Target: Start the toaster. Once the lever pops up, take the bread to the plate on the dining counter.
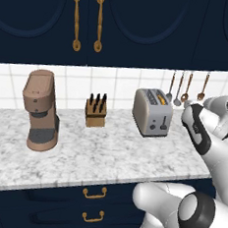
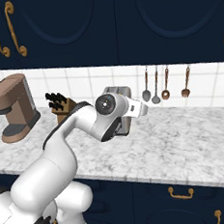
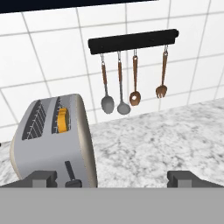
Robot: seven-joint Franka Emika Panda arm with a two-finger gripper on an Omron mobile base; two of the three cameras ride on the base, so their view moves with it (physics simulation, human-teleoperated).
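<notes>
Toaster (image 3: 54,144): lower left of the hand view, on the marble desk (image 1: 97,154).
Bread (image 3: 63,120): in the right slot.
Lever (image 3: 70,171): low on the narrow face.
End effector (image 3: 113,179): fully spread, holding nothing.
Risk: the gripper's centre lies right of the lever; a straight push could miss it or shove the toaster.

The arm (image 2: 64,152) has glossy white rounded segments, dark grey joint bands and round grey end caps; its fingertips (image 3: 43,178) are small and dark.
</notes>
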